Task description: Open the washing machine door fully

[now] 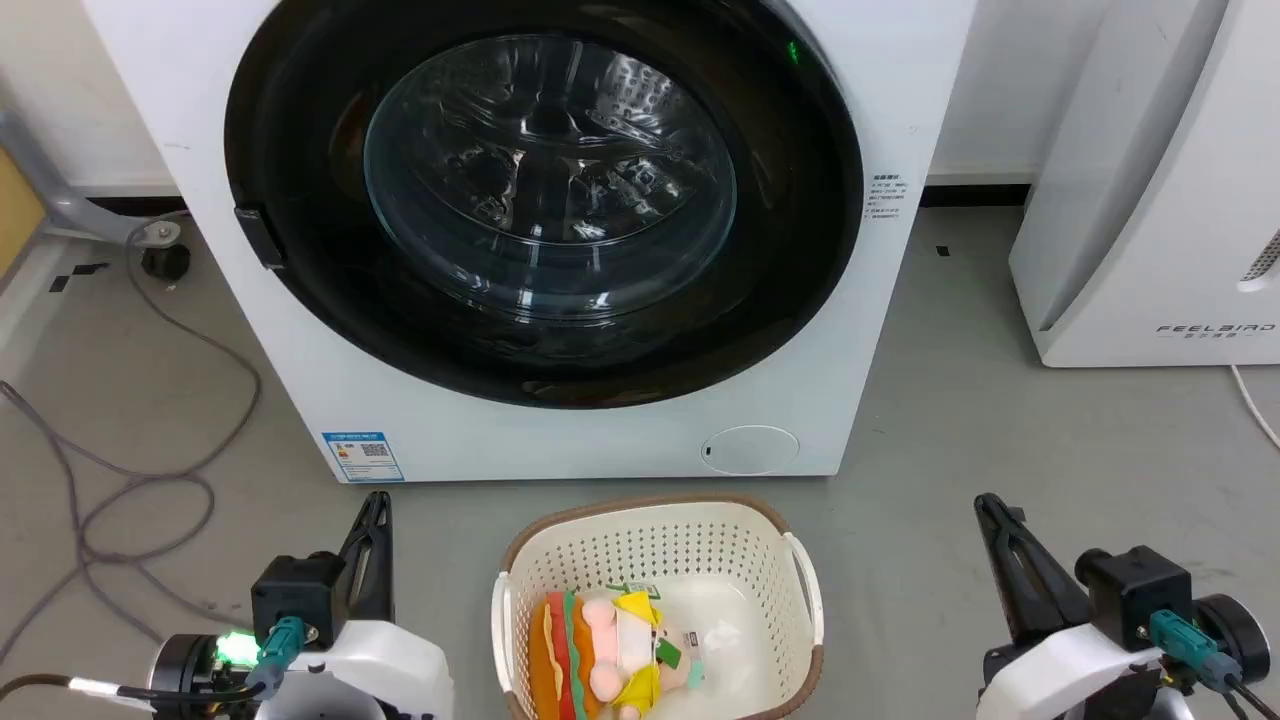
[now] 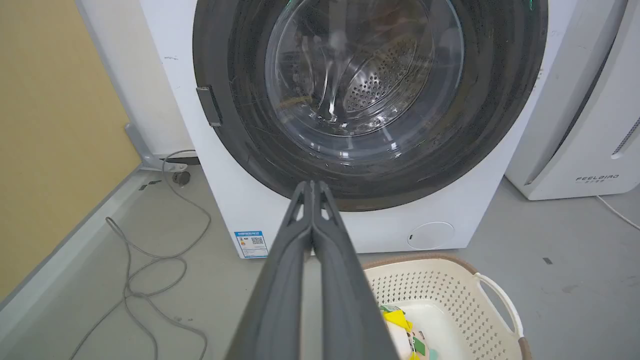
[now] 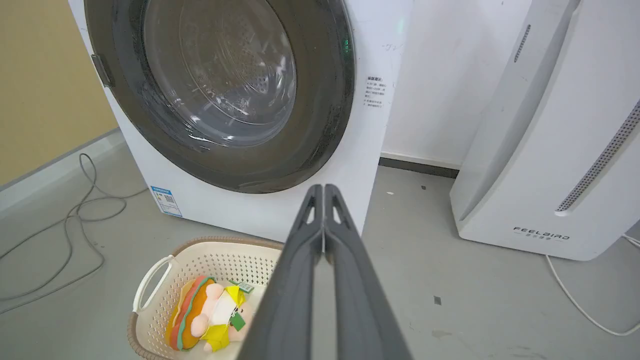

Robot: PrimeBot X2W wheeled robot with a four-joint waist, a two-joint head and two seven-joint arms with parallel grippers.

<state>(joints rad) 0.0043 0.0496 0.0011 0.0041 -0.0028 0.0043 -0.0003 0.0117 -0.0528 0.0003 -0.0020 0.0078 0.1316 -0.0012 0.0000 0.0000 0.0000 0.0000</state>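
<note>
The left gripper (image 1: 377,500) sits at the near left over the floor (image 1: 1000,420), its two dark fingers pressed together on nothing. The right gripper (image 1: 986,502) sits at the near right in the same way, its fingers together and empty. Both are well apart from the machine.

Between them a cream laundry basket (image 1: 655,545) with a brown rim stands on the floor. Two plush toys (image 1: 600,650), an orange hot dog and a pink and yellow doll, lie in its near half. The basket's far rim is just in front of the bottom edge of the washing machine (image 1: 560,440). Grey cables (image 1: 130,480) loop over the left side of the floor.

A blue label sticker (image 1: 363,456) is at the lower left corner of the machine's white front. A round filter cover (image 1: 750,449) is near the lower right corner.

Above them the washing machine door (image 1: 550,180) spans almost the full width of the front. It appears to lie flat and closed against the front, though from head-on a slight gap would be hard to see. A small dark tab (image 1: 258,235) sits on its left edge, and the perforated drum (image 2: 370,85) shows through the glass.

A white FEELBIRD appliance (image 1: 1150,200) stands on the floor to the right of the machine, apart from it. A yellowish panel (image 2: 50,125) stands at the far left.
</note>
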